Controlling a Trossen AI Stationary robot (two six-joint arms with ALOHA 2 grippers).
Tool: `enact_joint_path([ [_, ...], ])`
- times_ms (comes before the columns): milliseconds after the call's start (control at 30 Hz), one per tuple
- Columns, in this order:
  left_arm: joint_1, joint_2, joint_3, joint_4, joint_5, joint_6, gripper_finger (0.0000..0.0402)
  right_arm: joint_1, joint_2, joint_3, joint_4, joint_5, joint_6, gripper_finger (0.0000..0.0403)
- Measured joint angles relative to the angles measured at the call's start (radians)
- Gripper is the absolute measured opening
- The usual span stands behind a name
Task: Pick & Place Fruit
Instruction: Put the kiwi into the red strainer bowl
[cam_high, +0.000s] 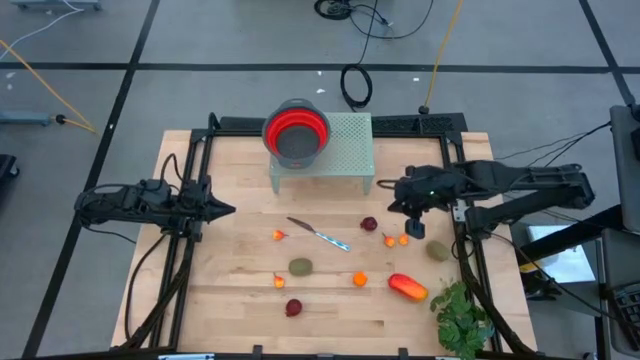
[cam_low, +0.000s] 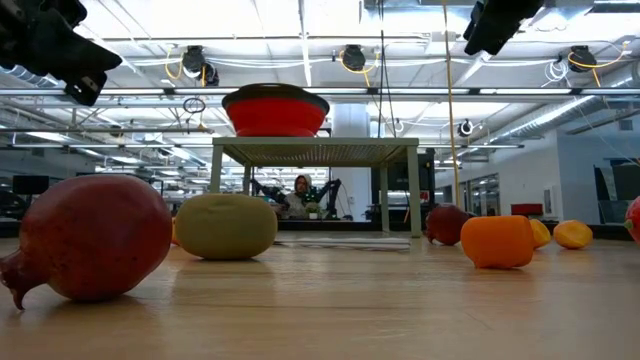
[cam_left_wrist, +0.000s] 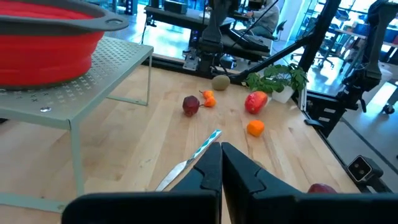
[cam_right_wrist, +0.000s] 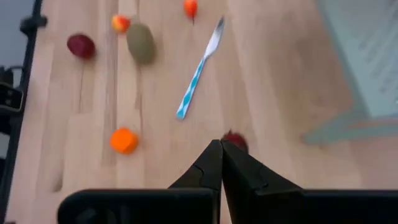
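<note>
Fruit (cam_high: 300, 267) scattered mid-table, left edge bare

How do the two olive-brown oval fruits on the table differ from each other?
The left oval lies mid-table among small orange pieces; the right oval lies at the table's right edge, near the right gripper and the plant. Both share shape, colour and rest untouched.

We see open surface (cam_high: 240, 300) at the left; the fruit (cam_high: 300, 267) and knife (cam_high: 320, 235) crowd the middle, the rack (cam_high: 345, 150) blocks the back, the plant (cam_high: 462, 318) the right corner.
</note>
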Motion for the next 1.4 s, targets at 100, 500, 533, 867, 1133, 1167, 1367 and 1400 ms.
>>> enact_joint_path([
  [100, 0.000, -0.005, -0.003, -0.004, 0.000, 0.011, 0.0002, 0.028, 0.054, 0.046, -0.065, -0.001, 0.032, 0.0000],
  [500, 0.000, -0.005, -0.003, -0.003, 0.004, 0.051, 0.0004, 0.135, 0.244, 0.218, -0.351, -0.003, 0.260, 0.0000],
  [533, 0.000, -0.004, -0.003, 0.000, 0.007, 0.051, 0.0003, 0.141, 0.255, 0.226, -0.371, -0.003, 0.288, 0.0000],
  [867, 0.000, -0.004, -0.003, 0.006, 0.009, 0.033, 0.0002, 0.200, 0.346, 0.235, -0.541, -0.167, 0.443, 0.0000],
  [1133, 0.000, -0.004, -0.003, -0.003, 0.008, 0.028, 0.0006, 0.195, 0.357, 0.217, -0.661, -0.262, 0.633, 0.0000],
  [1167, 0.000, -0.004, -0.003, -0.002, 0.008, 0.028, 0.0003, 0.195, 0.354, 0.214, -0.654, -0.263, 0.637, 0.0000],
  [1367, 0.000, -0.004, -0.003, -0.002, 0.003, 0.027, 0.0010, 0.194, 0.329, 0.184, -0.680, -0.255, 0.713, 0.0007],
  [1400, 0.000, -0.004, -0.003, -0.003, 0.003, 0.027, 0.0011, 0.194, 0.325, 0.174, -0.680, -0.256, 0.727, 0.0010],
])
